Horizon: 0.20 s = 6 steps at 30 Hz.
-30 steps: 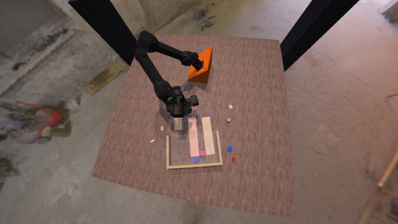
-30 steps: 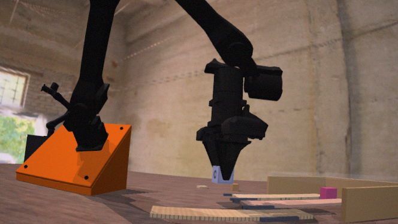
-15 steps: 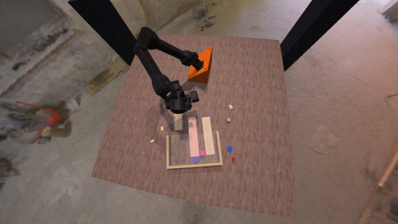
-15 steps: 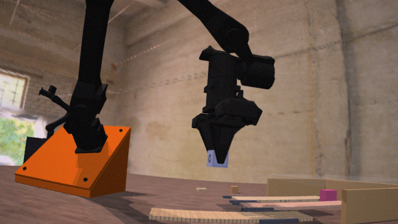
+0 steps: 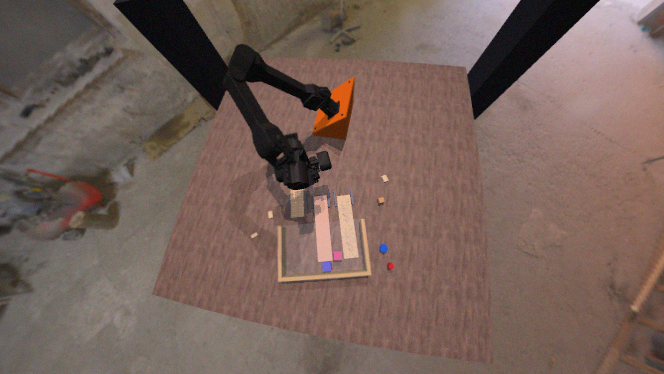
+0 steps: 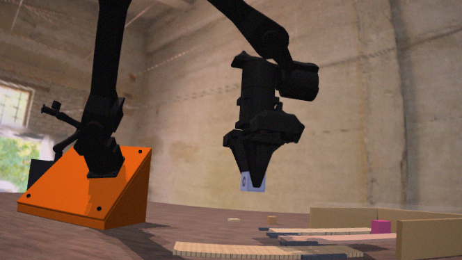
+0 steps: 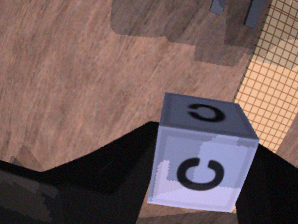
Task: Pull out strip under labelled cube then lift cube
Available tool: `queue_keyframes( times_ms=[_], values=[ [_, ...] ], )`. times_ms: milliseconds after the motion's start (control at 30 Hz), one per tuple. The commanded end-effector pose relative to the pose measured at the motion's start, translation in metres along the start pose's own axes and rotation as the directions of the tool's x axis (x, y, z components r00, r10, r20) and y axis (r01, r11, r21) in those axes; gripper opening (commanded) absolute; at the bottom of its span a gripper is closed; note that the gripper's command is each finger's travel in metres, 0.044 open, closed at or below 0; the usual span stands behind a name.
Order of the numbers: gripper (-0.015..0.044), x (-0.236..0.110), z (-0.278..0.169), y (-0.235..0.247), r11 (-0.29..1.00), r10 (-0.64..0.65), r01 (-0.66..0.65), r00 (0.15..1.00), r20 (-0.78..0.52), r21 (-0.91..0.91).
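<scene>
The cube [image 7: 202, 163] is pale lilac-blue with a bold black letter C on at least two faces, one facing the wrist camera and one on the adjoining face above it. The gripper [image 6: 253, 182] is clamped on this cube, its black fingers pressing opposite sides, and holds it in the air well above the table [image 5: 425, 150].

Three strips lie side by side on the table. In the top view the tan gridded strip [image 5: 297, 204] sits at 9 o'clock of the pink strip [image 5: 323, 227], outside the wooden frame [image 5: 324, 274]; the cream strip [image 5: 347, 226] lies at 3 o'clock of the pink one. Both reach into the frame.

Two more cubes rest in the frame: a magenta one [image 5: 338, 255] and a blue one [image 5: 326, 266]. Four small wooden blocks lie scattered, for instance at [image 5: 384, 178]. Two balls, one blue [image 5: 383, 248] and one red [image 5: 390, 266], sit at 3 o'clock of the frame. The arm stands on one orange base [image 5: 345, 100].
</scene>
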<state>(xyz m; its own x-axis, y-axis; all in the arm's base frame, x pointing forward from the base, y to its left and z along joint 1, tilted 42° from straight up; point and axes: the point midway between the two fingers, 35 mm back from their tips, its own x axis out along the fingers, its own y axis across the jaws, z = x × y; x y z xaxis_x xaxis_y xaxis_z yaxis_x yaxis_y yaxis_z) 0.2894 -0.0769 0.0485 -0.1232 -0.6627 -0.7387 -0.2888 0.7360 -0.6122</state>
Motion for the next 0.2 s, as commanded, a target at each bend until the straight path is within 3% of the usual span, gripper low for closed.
queue_keyframes(
  times_ms=[0, 167],
  values=[
    [0.0, -0.0014, 0.0007, -0.0002, 1.0, 0.004, -0.004, 1.0, 0.004, 0.007],
    [0.0, -0.0014, 0.0007, -0.0002, 1.0, 0.004, -0.004, 1.0, 0.004, 0.007]
  ],
)
